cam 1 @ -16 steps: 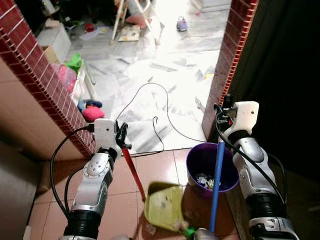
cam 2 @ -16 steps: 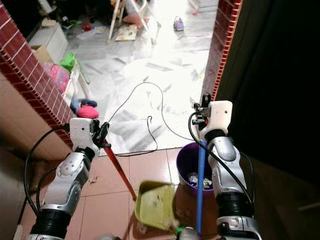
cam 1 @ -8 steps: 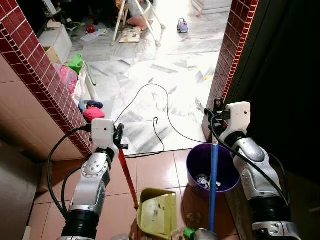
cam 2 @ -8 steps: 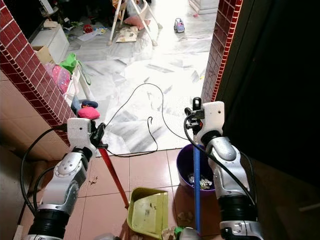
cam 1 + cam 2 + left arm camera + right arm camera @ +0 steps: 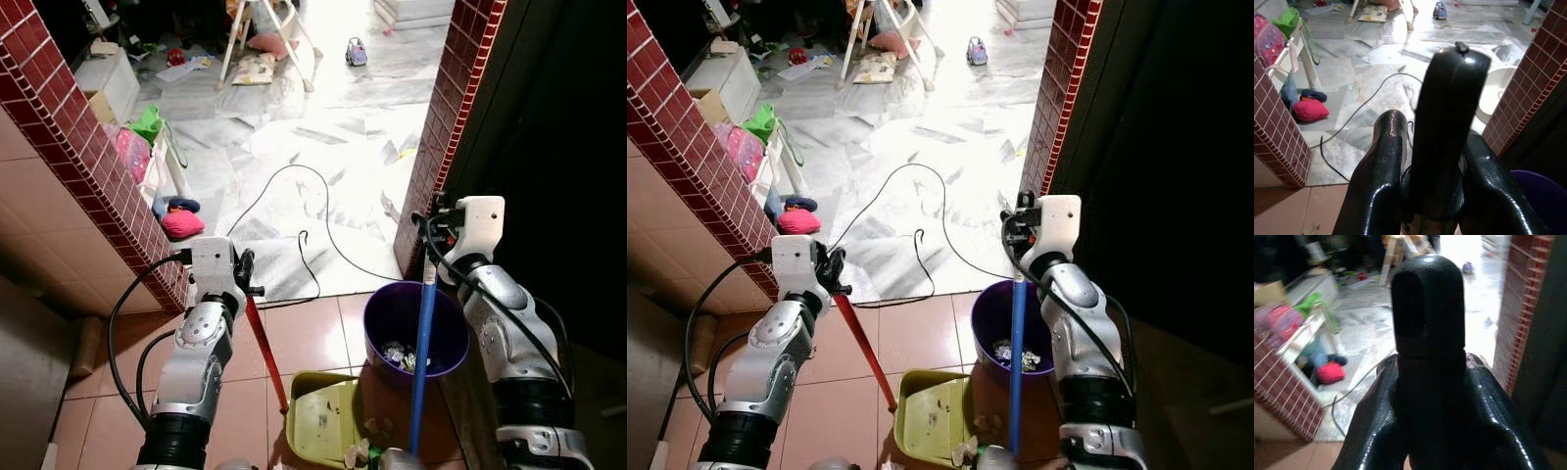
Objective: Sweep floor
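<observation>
Right hand (image 5: pixel 432 217) grips broom (image 5: pixel 421 357) beside purple bin (image 5: pixel 392 318).

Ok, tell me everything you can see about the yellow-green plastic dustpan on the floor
The yellow-green plastic dustpan lies on the reddish-brown floor tiles beside the purple bin. It is a shallow scoop with raised side walls, flecked with dust and scraps. A long red handle slants up from it into the left gripper, which is shut on it.
</observation>
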`<state>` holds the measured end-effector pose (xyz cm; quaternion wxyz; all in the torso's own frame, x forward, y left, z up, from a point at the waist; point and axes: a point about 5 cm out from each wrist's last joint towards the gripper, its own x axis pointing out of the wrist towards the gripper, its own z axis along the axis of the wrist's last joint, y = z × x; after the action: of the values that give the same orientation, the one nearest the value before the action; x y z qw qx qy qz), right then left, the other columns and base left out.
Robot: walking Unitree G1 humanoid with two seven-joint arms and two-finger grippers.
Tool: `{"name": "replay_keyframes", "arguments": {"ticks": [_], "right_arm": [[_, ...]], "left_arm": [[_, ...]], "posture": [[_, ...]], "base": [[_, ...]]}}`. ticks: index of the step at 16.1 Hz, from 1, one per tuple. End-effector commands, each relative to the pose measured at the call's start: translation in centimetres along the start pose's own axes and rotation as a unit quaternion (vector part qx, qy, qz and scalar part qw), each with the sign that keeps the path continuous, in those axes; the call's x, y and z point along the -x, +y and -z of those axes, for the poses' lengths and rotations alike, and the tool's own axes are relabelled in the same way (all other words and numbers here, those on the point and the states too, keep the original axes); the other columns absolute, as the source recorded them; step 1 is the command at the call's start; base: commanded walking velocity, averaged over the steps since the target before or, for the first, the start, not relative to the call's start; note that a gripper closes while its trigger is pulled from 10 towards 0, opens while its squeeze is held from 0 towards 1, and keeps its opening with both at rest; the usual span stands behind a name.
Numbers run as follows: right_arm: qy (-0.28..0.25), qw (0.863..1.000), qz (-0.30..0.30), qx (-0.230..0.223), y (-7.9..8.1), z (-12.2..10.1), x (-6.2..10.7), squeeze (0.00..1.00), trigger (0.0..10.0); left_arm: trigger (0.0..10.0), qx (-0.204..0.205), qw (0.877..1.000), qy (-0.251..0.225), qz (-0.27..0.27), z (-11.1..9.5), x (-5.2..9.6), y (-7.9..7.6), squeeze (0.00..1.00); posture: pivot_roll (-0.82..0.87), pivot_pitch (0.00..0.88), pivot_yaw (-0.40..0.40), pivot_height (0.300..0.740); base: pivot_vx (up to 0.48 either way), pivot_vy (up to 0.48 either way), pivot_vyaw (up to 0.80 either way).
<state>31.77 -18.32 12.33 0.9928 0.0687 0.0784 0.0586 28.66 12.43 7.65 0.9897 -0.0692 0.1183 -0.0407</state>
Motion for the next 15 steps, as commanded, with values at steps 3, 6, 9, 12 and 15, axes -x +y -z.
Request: {"name": "replay_keyframes", "arguments": {"ticks": [3,6,9,12,15], "right_arm": [[-0.016,0.983,-0.026,-0.181,2.1,-0.6,-0.9,0.0,10.0],[-0.027,0.976,-0.043,-0.213,2.2,-1.4,-1.0,0.0,10.0],[-0.019,0.992,-0.091,-0.086,2.1,-1.9,-0.6,0.0,10.0],[0.007,0.991,-0.127,-0.029,2.4,-0.1,0.5,0.0,10.0],[0.013,0.99,-0.138,-0.031,3.1,1.0,1.2,0.0,10.0]], "left_arm": [[10.0,0.058,0.998,-0.023,0.016,-1.1,-0.2,-1.1,0.0],[10.0,0.107,0.993,-0.034,0.039,-1.2,-0.2,-1.7,0.0],[10.0,0.051,0.996,-0.072,-0.018,-2.2,-0.2,-0.2,0.0],[10.0,0.058,0.993,-0.086,-0.055,-3.1,-0.4,1.6,0.0],[10.0,0.063,0.992,-0.085,-0.065,-3.2,-0.5,2.3,0.0]], "posture": [[-0.06,0.0,0.07,0.74],[-0.07,0.0,0.071,0.74],[-0.08,0.0,0.074,0.74],[-0.07,0.0,0.071,0.74],[-0.07,0.0,0.07,0.74]], "base": [[0.0,0.0,0.0],[0.0,0.0,0.0],[0.0,0.0,0.0],[0.0,0.0,0.0],[0.0,0.0,0.0]]}}
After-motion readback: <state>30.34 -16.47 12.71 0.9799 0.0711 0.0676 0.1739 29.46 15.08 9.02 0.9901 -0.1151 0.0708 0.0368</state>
